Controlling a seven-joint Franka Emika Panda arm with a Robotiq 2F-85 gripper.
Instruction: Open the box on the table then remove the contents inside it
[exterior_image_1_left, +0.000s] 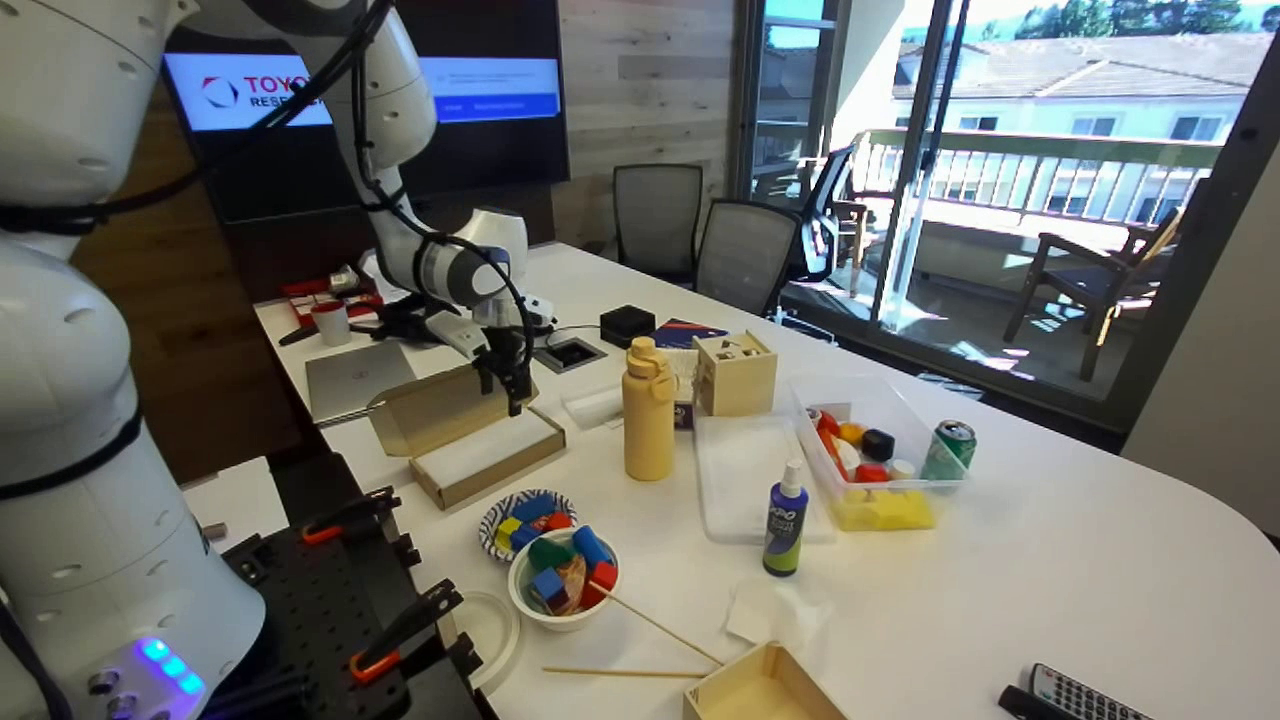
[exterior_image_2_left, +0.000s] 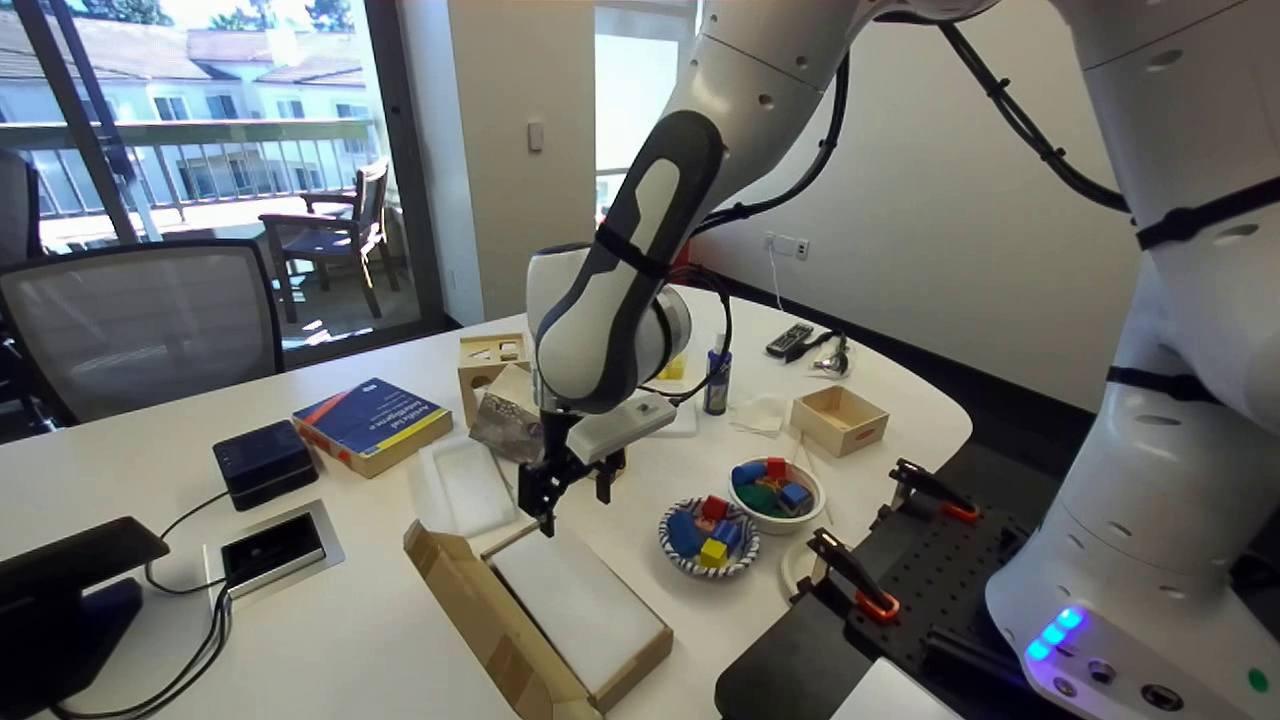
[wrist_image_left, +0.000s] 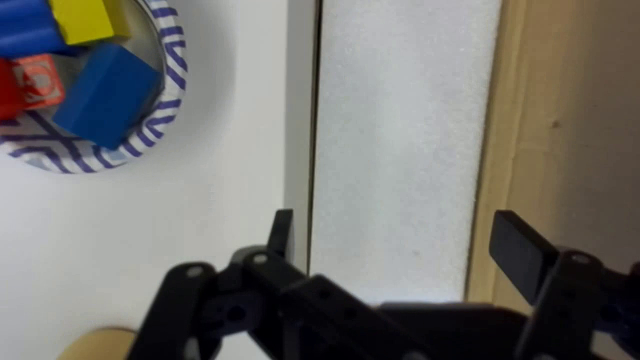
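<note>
Well, the box (exterior_image_1_left: 497, 474) lies open on the smooth white table (exterior_image_1_left: 1020, 590), near the edge where the arm (exterior_image_1_left: 80, 400) stands. It's low and oblong, plain tan cardboard, its creased lid (exterior_image_2_left: 490, 618) tilted back along one long side. Filling it almost wall to wall is a white slab (wrist_image_left: 395, 130), flat, matte and finely grained like foam. Over one end of the box hangs the gripper (wrist_image_left: 398, 232), black and angular, its fingers (wrist_image_left: 520, 250) spread wide, one to each side of the slab as seen from the wrist, holding nothing; whether the tips touch the cardboard I can't tell. Just beside the box sits a shallow striped bowl (exterior_image_2_left: 700, 572), round, blue and white, heaped with hard-edged red, blue and yellow blocks (wrist_image_left: 107, 95); next to it stands a plain white bowl (exterior_image_1_left: 565, 622) of more. A yellow bottle (exterior_image_1_left: 648, 425), smooth and cylindrical, stands upright near the box too. Farther along I see a wooden cube (exterior_image_1_left: 742, 388) with dark holes cut in it, a clear plastic tub (exterior_image_1_left: 865, 395), a green can (exterior_image_1_left: 950, 455), a spray bottle (exterior_image_1_left: 785, 525) and an open wooden tray (exterior_image_2_left: 815, 428) with thin, straight sticks (exterior_image_1_left: 625, 672) near it.
</note>
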